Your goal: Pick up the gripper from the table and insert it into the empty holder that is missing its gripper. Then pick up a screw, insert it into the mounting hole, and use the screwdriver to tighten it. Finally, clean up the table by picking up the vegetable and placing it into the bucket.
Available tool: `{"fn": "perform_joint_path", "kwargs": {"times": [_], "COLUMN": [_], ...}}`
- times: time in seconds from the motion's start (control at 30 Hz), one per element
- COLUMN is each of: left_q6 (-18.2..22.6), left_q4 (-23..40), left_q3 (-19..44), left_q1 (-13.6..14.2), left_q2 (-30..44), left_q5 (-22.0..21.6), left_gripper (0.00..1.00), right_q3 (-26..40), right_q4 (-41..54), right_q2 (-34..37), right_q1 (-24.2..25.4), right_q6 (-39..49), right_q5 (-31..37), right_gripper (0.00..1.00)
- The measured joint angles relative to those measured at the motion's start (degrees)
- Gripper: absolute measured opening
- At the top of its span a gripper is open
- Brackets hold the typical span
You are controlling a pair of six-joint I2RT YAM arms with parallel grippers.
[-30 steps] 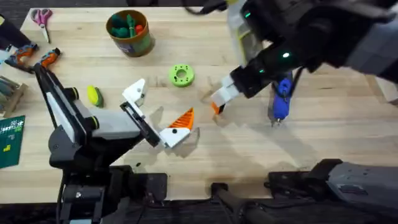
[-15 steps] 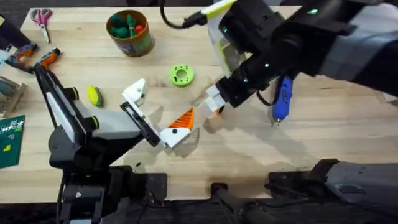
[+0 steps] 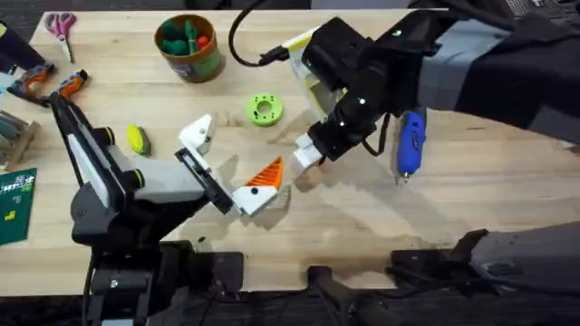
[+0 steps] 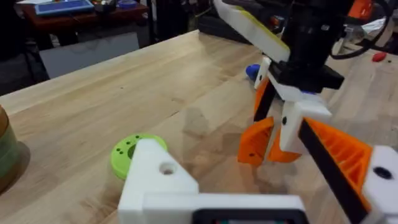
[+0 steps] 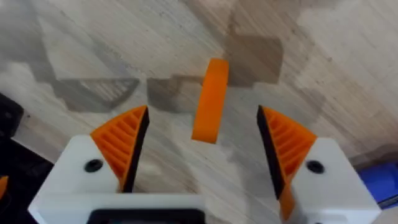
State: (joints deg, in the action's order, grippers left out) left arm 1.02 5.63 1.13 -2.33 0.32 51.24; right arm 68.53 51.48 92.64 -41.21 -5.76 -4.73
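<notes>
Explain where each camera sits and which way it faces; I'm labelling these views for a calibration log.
Overhead: fixed above the arm bases, looking down and forward over the table; both arms show.
Left wrist: on the left arm, looking across the table at the green disc and the gripper; its open jaws show.
Right wrist: looking down on the gripper between its open jaws.
Shared: both wrist views show the gripper.

The gripper (image 5: 210, 99) is a small orange wedge piece, lying on the bench (image 3: 471, 199) on its narrow edge. The empty holder (image 3: 197, 133) is a white block (it has no orange tip) with a small round hole. The screwdriver (image 3: 410, 144) is blue, lying flat, its thin metal tip pointing to the near edge. The vegetable (image 3: 137, 139), yellow-green and oval, lies far left. The bucket (image 3: 190, 47) stands upright at the far side, with colourful items inside.
</notes>
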Motion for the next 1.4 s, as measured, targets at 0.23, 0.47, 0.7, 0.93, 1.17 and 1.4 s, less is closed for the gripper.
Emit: {"fn": "perform_joint_path", "kwargs": {"times": [0.23,0.47,0.7,0.93,1.17,1.4], "left_q6": [0.0,0.0,0.0,0.0,0.0,0.0], "left_q4": [0.0,0.0,0.0,0.0,0.0,0.0], "left_q3": [0.0,0.0,0.0,0.0,0.0,0.0], "left_q1": [0.0,0.0,0.0,0.0,0.0,0.0], "left_q2": [-0.02,0.0,0.0,0.0,0.0,0.0], "left_q5": [0.0,0.0,0.0,0.0,0.0,0.0], "left_gripper": [0.986,0.986,0.986,0.985,0.985,0.985], "right_q3": [0.0,0.0,0.0,0.0,0.0,0.0], "right_q4": [0.63,0.66,0.23,-0.39,-1.54,-1.9], "right_q2": [0.0,0.0,0.0,0.0,0.0,0.0], "right_q1": [-0.24,-0.8,-2.99,-3.02,-3.02,-3.02], "right_q6": [1.55,3.82,4.55,4.55,4.5,4.56], "right_q5": [0.0,2.34,3.54,3.85,3.85,3.85], "right_gripper": [0.972,0.962,0.962,0.95,0.947,0.886]}}
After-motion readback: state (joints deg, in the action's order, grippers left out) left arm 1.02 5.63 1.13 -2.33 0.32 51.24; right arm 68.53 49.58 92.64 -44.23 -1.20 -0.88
